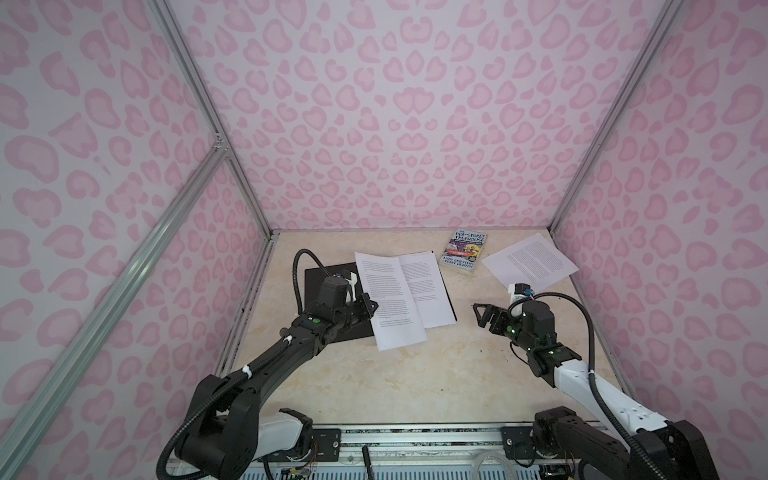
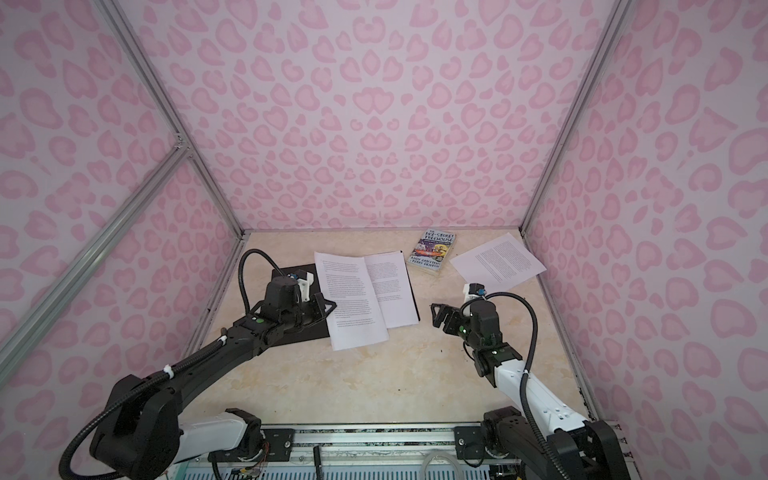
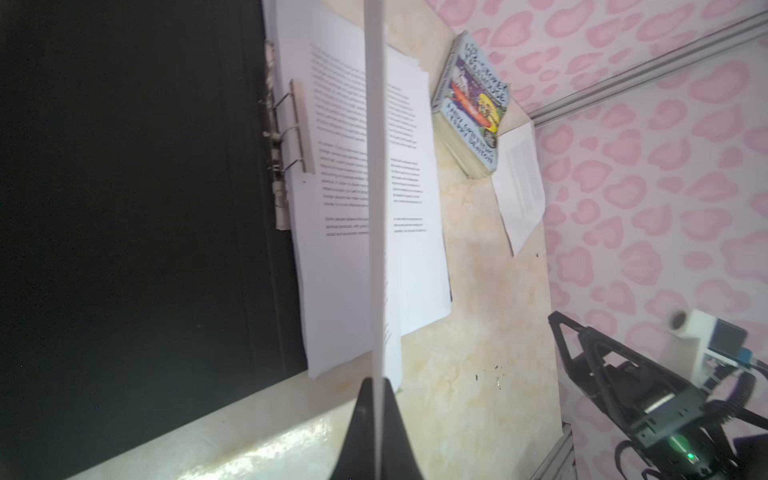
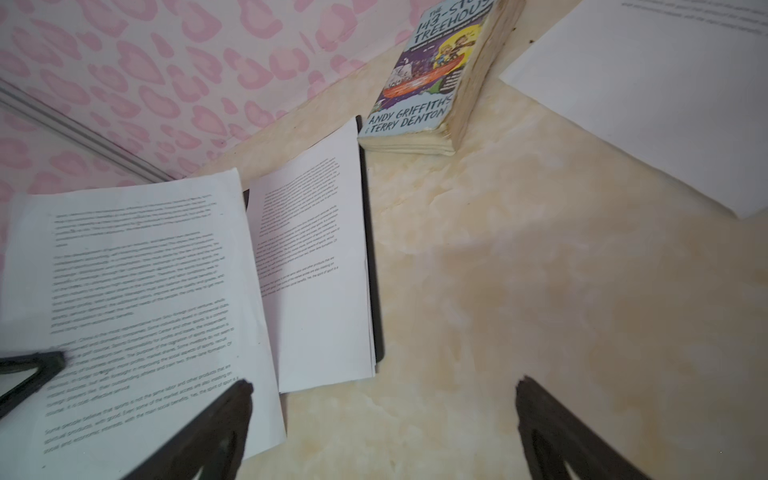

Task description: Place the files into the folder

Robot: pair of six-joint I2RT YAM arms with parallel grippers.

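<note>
Folder (image 1: 328,276): open, black inside up, near the table's (image 1: 415,374) left edge, toward the back. Stack (image 1: 428,291): printed sheets on the folder's right half. Top sheet (image 1: 388,303): skewed, overhanging the folder's near edge, its left edge pinched in my left gripper (image 1: 369,306), jaws closed tight on the paper. Right gripper (image 1: 478,313): jaws wide, nothing in them, above bare table. Loose sheet (image 1: 530,264): back right corner, outside the folder. Book (image 1: 463,251): back edge, not part of the job. Step in hand, I judge: settling the held sheet onto the stack. Next calls for sliding it squarely inside, then fetching the loose sheet.
</note>
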